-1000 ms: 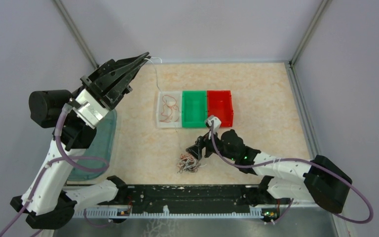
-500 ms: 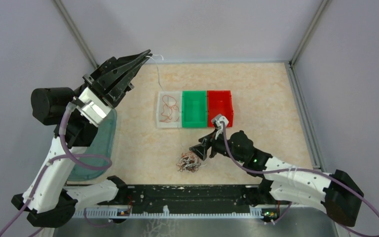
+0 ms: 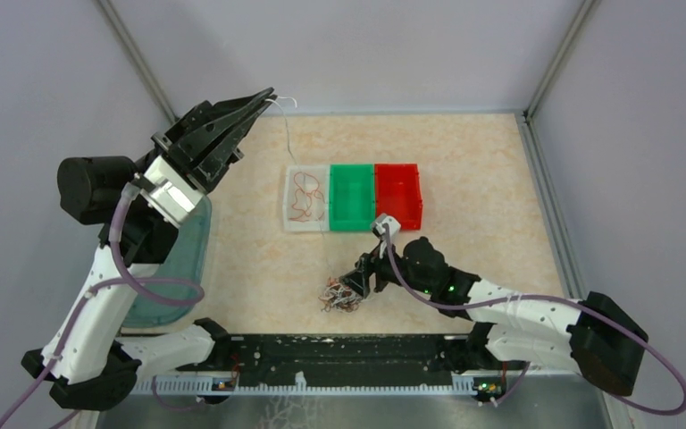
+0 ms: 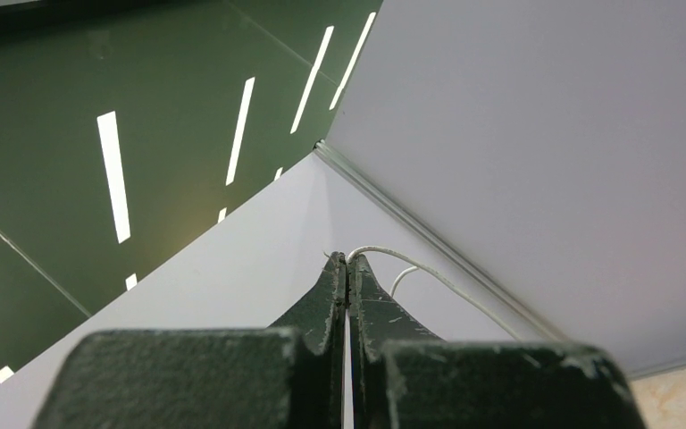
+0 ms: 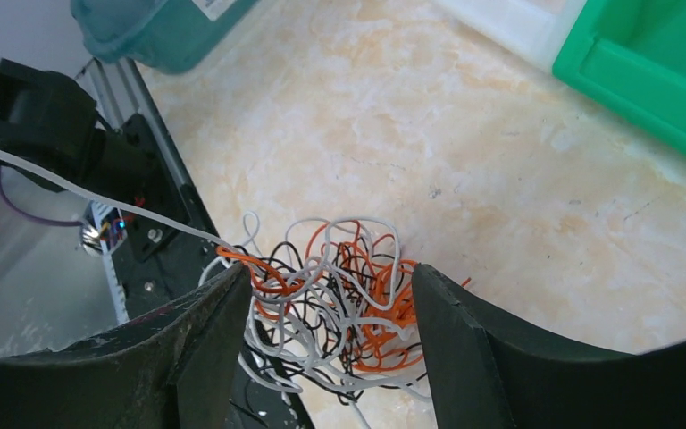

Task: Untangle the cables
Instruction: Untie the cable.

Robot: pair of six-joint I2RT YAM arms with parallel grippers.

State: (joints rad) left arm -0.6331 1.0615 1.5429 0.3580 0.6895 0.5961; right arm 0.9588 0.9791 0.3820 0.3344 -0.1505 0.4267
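Left gripper (image 3: 266, 96) high, right gripper (image 3: 350, 286) low over the tangle (image 3: 339, 297).
Left gripper clamps a white cable (image 4: 384, 249) up by the back-left wall; bins (image 3: 353, 167) sit mid-table; right gripper gapes around the tangle near the front edge, bare table (image 3: 482, 179) open to the right.

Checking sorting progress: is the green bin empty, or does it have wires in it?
Empty. The green bin shows only its bare floor from above, while the clear bin beside it holds orange wire.
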